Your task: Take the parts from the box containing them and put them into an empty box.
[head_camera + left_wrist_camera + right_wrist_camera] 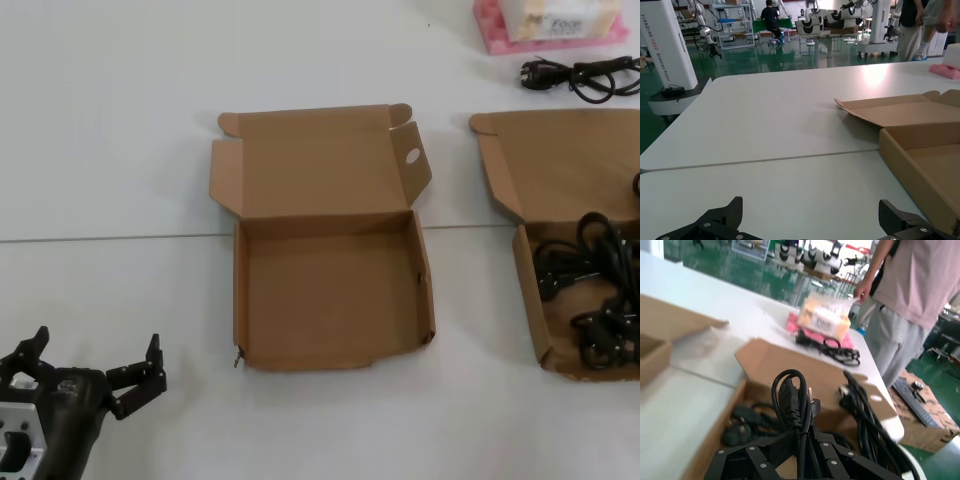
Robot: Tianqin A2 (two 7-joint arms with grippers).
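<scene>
The empty box (330, 290) lies open mid-table, with a round hole in its right lid flap (411, 156). My left gripper (97, 342) rests open at the near left, well short of that box (920, 150); nothing is between its fingers (810, 207). At the right edge sits the box containing them (530, 290), holding tangled black cords (590, 290). My right gripper is outside the head view. In its wrist view the right gripper (807, 432) is shut on a looped black cord (790, 395), held above that box (775, 365). More cords (740, 427) lie inside.
A pink packet (550, 25) and a loose black cord (580, 75) lie at the table's far right. A table seam (110, 238) runs across behind the boxes. A person (920, 295) stands beyond the table's right end.
</scene>
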